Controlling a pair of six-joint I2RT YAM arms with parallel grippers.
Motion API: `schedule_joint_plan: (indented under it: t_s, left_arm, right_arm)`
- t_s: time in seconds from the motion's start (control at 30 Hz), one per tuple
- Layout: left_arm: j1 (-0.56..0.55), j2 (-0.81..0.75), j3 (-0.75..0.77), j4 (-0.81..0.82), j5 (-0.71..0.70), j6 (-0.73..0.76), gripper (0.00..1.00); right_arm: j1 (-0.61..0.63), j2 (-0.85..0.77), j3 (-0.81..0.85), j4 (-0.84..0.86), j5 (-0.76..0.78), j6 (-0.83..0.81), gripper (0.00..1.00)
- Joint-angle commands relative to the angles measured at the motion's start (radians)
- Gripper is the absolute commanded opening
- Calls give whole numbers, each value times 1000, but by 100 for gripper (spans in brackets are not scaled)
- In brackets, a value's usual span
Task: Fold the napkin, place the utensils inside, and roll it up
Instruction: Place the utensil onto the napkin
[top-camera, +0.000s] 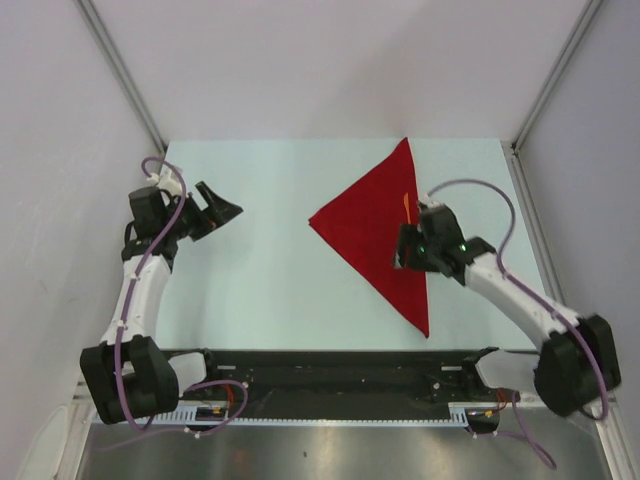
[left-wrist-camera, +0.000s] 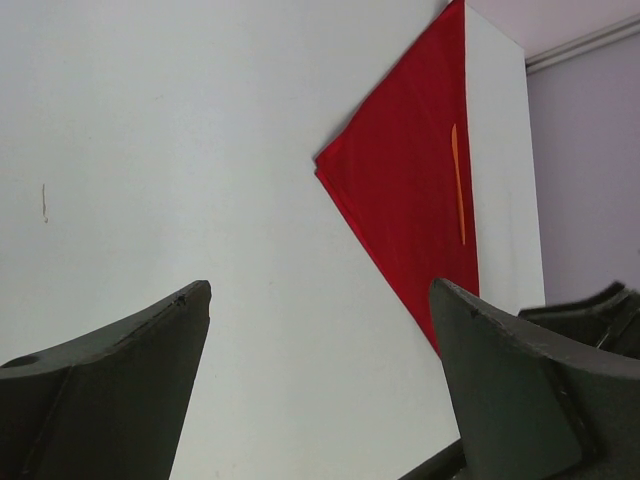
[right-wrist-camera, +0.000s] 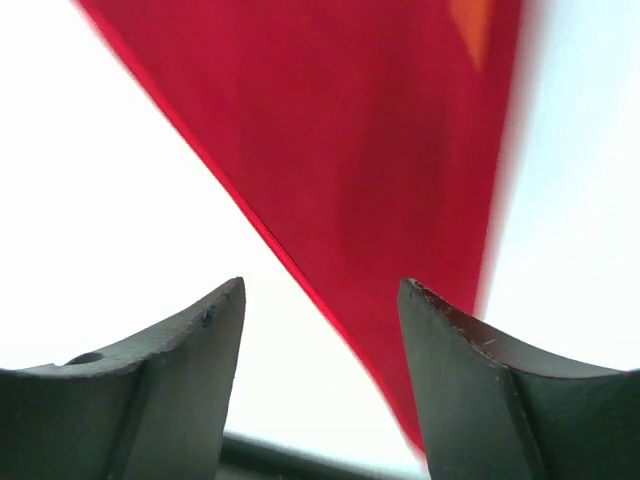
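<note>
Both tools empty: left tool (left-wrist-camera: 320, 300) wide open, right tool (right-wrist-camera: 322, 300) jaws apart over red napkin (top-camera: 370, 230). Risk: orange knife (left-wrist-camera: 458, 185) lies near the napkin's edge and could slide out when rolling.

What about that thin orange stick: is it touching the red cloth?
Touching. The left wrist view shows the orange stick lying flat on the red cloth, with red on all sides of it.

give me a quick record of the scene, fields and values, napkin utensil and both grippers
napkin: bright red soft cloth, folded into a triangle, flat on the pale table
utensil: thin orange plastic knife, lying on the cloth near its right edge
left gripper: open, empty, over bare table left of the cloth
right gripper: open, empty, above the cloth
rolling: not yet begun
</note>
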Motion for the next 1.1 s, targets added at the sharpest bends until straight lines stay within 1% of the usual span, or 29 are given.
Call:
schedule_joint_plan:
  t_s: [0.0,0.03,0.07,0.13,0.2,0.27,0.33,0.5,0.6,0.67,0.8,1.07]
  left_arm:
    - [-13,-34,-11,43,36,-21,95]
    - [-16,-37,-11,43,36,-21,95]
    - [-19,-39,-12,44,41,-24,95]
    - [-25,-36,-14,50,47,-27,95]
    - [-28,-37,-14,49,53,-27,95]
    - [-31,-42,-14,49,51,-24,95]
    - [-31,-44,-14,49,47,-26,95]
    - [-31,-44,-11,46,45,-23,95]
    - [-32,-45,-12,47,47,-24,95]
    - [-32,-44,-14,49,48,-24,95]
    - [-32,-40,-14,46,47,-24,95]
    - [-32,-37,-14,47,50,-26,95]
  right_arm:
    - [-14,-229,-218,-269,105,308,66]
    - [-17,-318,-269,-301,121,332,66]
    - [-22,-354,-289,-336,118,368,66]
    - [-24,-409,-321,-361,101,386,64]
    - [-14,-431,-314,-390,98,405,64]
    - [-11,-414,-315,-416,113,411,64]
    - [6,-400,-327,-396,100,420,64]
    - [24,-371,-352,-382,133,443,62]
    - [26,-368,-363,-350,126,448,56]
    - [26,-357,-369,-326,117,448,50]
    - [24,-314,-386,-300,124,438,47]
    - [21,-297,-426,-249,101,443,43]
